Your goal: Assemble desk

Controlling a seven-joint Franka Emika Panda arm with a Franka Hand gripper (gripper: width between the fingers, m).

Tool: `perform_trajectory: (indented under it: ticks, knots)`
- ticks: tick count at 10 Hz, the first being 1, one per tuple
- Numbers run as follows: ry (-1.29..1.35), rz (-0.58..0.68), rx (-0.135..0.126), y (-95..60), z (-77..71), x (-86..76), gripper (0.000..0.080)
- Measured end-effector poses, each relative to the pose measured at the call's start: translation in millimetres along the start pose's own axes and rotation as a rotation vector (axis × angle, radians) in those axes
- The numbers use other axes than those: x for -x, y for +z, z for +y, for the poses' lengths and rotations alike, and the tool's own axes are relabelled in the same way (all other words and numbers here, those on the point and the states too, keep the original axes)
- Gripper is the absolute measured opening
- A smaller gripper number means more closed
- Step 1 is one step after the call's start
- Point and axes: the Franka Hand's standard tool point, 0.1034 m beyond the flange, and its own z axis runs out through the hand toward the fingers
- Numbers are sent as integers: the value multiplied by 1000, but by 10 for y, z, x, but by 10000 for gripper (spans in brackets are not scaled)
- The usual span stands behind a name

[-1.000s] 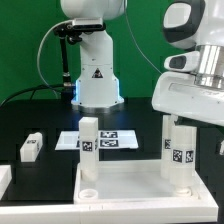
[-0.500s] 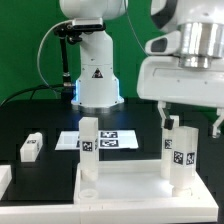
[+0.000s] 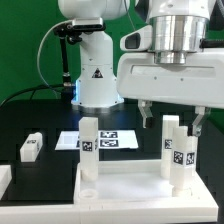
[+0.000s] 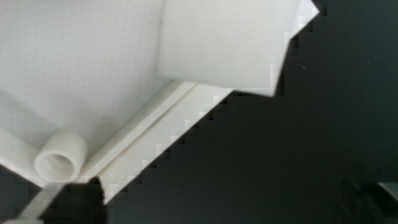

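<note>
Tool (image 3: 171, 128) beside post (image 3: 180, 158), loose leg (image 3: 31, 147) aside

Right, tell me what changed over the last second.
The gripper lifted and slid toward the exterior view's left; its open fingers are now beside the leg post. That post, the other two upright posts, top panel, loose leg and marker board stayed put.

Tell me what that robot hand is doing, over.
Fingers open, empty, beside the white square plastic leg post on the exterior view's right. It and two other posts stand upright on the wide flat white desk panel. Fourth post loose aside; nothing blocking.
</note>
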Motion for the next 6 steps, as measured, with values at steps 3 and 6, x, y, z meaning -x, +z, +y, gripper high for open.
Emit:
perform_trajectory:
  ticks: [3,6]
  knots:
    - [-1,2,-39,71,-67,210,648]
    - [29,-15,-30,230,-162,696,648]
